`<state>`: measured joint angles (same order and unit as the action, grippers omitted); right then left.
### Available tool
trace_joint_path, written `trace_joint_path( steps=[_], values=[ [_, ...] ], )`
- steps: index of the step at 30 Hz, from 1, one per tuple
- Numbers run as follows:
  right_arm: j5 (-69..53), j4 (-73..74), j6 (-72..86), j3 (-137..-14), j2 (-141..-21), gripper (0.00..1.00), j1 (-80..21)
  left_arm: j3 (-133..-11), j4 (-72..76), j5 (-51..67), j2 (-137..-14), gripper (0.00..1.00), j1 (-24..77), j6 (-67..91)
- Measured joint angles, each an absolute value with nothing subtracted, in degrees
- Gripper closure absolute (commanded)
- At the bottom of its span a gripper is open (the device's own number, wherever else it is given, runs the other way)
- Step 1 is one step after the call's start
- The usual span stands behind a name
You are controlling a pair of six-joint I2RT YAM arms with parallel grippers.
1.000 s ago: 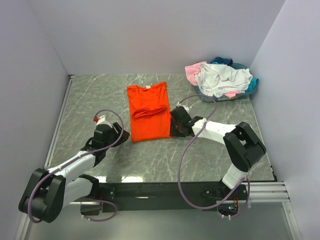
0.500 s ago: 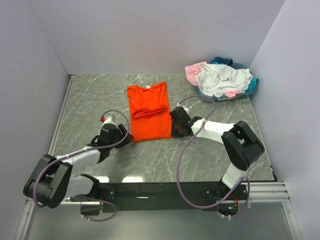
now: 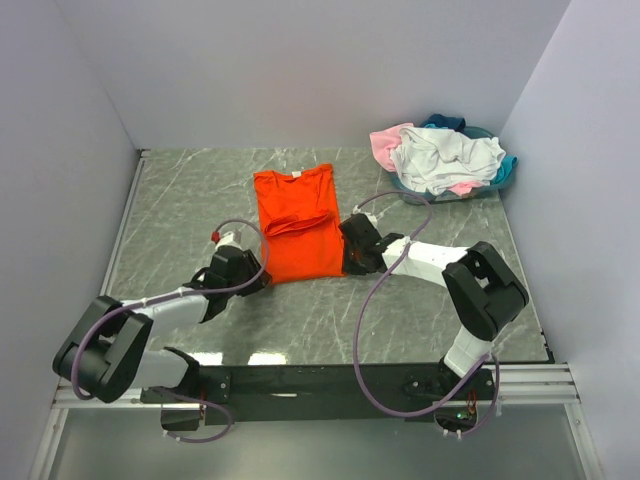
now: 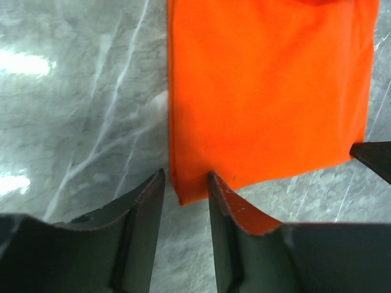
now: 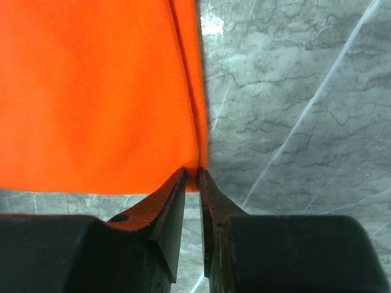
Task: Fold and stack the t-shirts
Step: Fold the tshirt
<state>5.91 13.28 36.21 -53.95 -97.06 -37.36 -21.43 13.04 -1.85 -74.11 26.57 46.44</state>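
The bright orange t-shirt (image 3: 297, 228) lies flat on the table, folded into a long strip, collar at the far end. My left gripper (image 3: 256, 277) is at its near-left corner. In the left wrist view the jaws (image 4: 186, 177) are open, with that corner of the orange t-shirt (image 4: 269, 91) lying between them. My right gripper (image 3: 350, 258) is at the near-right corner. In the right wrist view it (image 5: 192, 174) is shut on the hem of the orange t-shirt (image 5: 98, 91). White (image 3: 445, 158), pale pink (image 3: 385, 143) and teal (image 3: 445, 123) t-shirts lie heaped at the back right.
The grey marbled table (image 3: 200, 195) is walled at the back and on both sides. A metal rail (image 3: 520, 380) runs along the near edge. A tip of the right gripper's finger (image 4: 374, 157) shows at the right edge of the left wrist view.
My left gripper has moved right and down, from beside the shirt to its near-left corner. The right gripper has hardly moved and has just closed on the hem.
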Motion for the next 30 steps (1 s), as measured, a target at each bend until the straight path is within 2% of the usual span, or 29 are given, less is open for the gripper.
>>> trace_joint_path(
  steps=[3,5,6,7,15,30],
  values=[
    [5.8,13.26,36.16,-53.95,-97.45,0.9,-37.36,-22.48,14.28,-1.58,-76.44,0.67,26.89,46.5],
    [5.74,13.26,36.14,-53.95,-97.56,1.0,-37.36,-23.0,15.31,-1.37,-77.91,0.79,27.05,46.63],
    [5.69,13.26,36.14,-53.95,-97.56,1.0,-37.36,-23.11,15.79,-1.1,-78.72,0.86,27.11,46.52],
    [5.67,13.26,36.18,-53.95,-97.56,1.0,-37.36,-23.18,16.51,-0.69,-79.44,1.0,27.11,46.46],
    [5.98,13.8,36.21,-52.86,-95.88,1.0,-37.54,-22.94,17.43,1.1,-79.4,1.0,27.97,47.44],
    [13.04,22.92,39.64,-48.77,-76.07,1.0,-45.32,-22.48,-4.73,0.6,-53.12,1.0,30.85,47.92]
  ],
)
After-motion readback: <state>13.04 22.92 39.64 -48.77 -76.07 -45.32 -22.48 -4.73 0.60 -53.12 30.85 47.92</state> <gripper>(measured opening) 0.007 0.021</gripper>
